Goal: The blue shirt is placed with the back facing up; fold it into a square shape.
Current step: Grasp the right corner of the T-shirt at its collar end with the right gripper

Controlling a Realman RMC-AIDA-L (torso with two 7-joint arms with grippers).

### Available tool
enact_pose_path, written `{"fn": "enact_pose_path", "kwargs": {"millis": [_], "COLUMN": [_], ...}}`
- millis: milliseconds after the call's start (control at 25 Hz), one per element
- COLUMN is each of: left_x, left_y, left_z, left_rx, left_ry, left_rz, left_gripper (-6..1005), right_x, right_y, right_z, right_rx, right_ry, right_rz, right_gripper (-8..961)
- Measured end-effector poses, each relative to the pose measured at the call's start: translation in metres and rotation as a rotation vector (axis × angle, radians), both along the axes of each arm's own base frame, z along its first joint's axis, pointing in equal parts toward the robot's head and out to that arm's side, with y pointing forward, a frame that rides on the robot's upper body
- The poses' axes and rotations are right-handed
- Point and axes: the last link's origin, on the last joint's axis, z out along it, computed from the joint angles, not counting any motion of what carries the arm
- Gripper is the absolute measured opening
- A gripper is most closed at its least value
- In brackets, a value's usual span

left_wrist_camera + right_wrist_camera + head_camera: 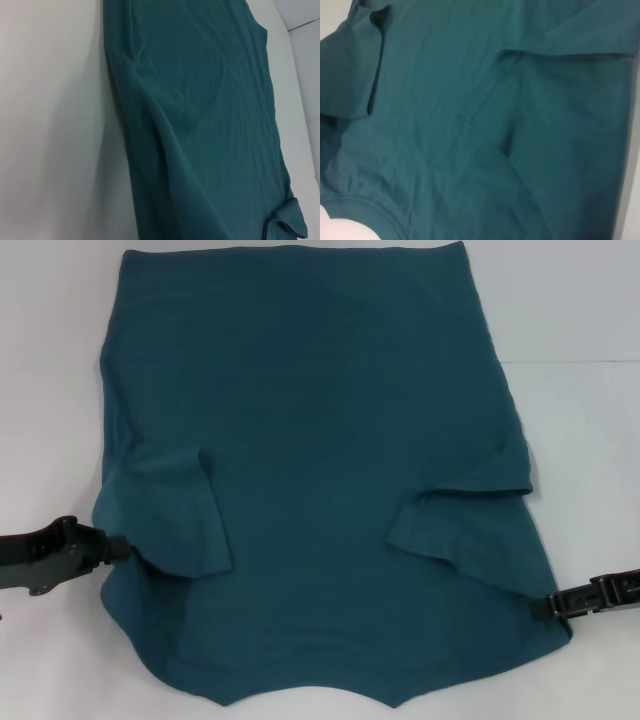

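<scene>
The blue shirt (320,450) is being shown spread flat on the white table (580,310), plain side up, with no lettering visible. Its hem is lying at the far edge of the head view and its neckline at the near edge, where the collar is forming a shallow curved notch. Both short sleeves are being seen folded inward onto the body of the garment: the left sleeve (175,525) near the left edge, the right sleeve (465,530) near the right edge. Soft creases are running along the left side of the cloth.

The left claw (122,548) is being held at the shirt's left edge, just near of the folded sleeve, touching the fabric. The right claw (535,606) is being held at the right edge, near the shoulder, likewise touching the cloth. The left claw is clenched on the fabric; whether the right claw is clenched on it or released cannot be told.
</scene>
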Motion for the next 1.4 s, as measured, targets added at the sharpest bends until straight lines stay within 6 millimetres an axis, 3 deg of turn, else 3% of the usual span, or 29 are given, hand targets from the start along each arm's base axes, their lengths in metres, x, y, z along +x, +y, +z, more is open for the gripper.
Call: {"fn": "enact_pose_path", "kwargs": {"millis": [1000,1400], "left_x": [-0.001,-0.001], "left_y": [0.002,0.002], "left_z": [-0.001,0.0], "left_rx": [0.006,0.008], "left_ry": [-0.001,-0.001], "left_rz": [0.004,0.005], "left_gripper": [33,33], "right_x": [-0.028,-0.019], "right_y": [0.008,0.009], "right_z": [-0.022,-0.011], "right_rx": [-0.064,-0.037], "right_ry": [0.027,0.011], "right_rz": [0.044,-0.022], "right_gripper": [740,734]}}
